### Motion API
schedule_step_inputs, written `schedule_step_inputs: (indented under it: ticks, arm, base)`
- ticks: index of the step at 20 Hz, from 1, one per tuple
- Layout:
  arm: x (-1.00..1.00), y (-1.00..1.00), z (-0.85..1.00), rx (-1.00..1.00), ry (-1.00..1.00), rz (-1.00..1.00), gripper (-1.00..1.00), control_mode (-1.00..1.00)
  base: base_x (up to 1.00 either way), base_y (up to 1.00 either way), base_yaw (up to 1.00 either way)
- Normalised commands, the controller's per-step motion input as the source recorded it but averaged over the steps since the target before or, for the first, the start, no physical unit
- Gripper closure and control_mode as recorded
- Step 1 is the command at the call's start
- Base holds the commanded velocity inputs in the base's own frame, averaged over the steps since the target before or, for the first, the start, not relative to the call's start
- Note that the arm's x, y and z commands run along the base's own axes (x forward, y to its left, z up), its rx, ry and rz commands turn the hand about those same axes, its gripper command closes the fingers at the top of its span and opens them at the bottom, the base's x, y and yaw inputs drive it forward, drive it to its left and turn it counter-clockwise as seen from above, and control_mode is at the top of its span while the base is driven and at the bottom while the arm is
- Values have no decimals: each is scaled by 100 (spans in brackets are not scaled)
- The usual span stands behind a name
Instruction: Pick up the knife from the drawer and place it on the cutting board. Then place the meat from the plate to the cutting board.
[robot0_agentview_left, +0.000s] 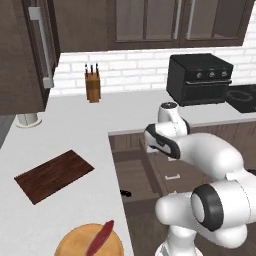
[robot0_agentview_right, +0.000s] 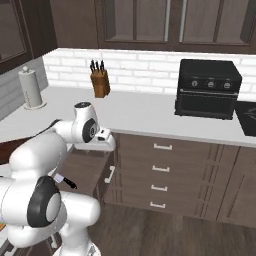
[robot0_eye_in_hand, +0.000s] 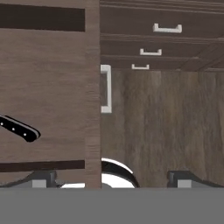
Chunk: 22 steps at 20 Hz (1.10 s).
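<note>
Hanging above the pulled-out drawer (robot0_eye_in_hand: 48, 87), the claw (robot0_eye_in_hand: 111, 178) looks straight down with its two tips set wide apart and nothing between them. In the hand view one tip stands over the drawer floor and the other over the wooden room floor (robot0_eye_in_hand: 166, 122), so the drawer's front wall with its pale handle (robot0_eye_in_hand: 106, 89) passes between them. The knife (robot0_eye_in_hand: 19, 128) lies flat inside the drawer, near the left edge of that view; its black handle with small light rivets is visible, the blade is cut off by the edge. It is well apart from the claw. In the left base view the handle end of the knife (robot0_agentview_left: 125, 192) shows in the open drawer just beside the edge of the surface (robot0_agentview_left: 75, 130).

The cutting board (robot0_agentview_left: 54, 175) lies flat on the surface, to the left of the drawer. Nearer to the robot stands the plate (robot0_agentview_left: 75, 242), and the meat (robot0_agentview_left: 101, 237) lies on it, with one end reaching past the far right rim. Far back by the wall are a knife block (robot0_agentview_left: 93, 84) and, to the right, a black oven (robot0_agentview_left: 200, 79).
</note>
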Motion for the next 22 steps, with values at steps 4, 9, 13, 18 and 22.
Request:
schedule_step_inputs:
  ticks: [4,9,13,18,22]
  arm:
    - [61,33,-39,0,4,-1,-100,-100]
    - [64,11,-36,0,8,2,-100,-100]
    - [20,-15,-45,0,11,0,-100,-100]
    - [9,-6,-51,1,13,0,-100,-100]
    - [19,0,-46,1,10,0,-100,-100]
  base:
    - [0,0,0]
    - [0,0,0]
    - [0,0,0]
    - [0,0,0]
    - [0,0,0]
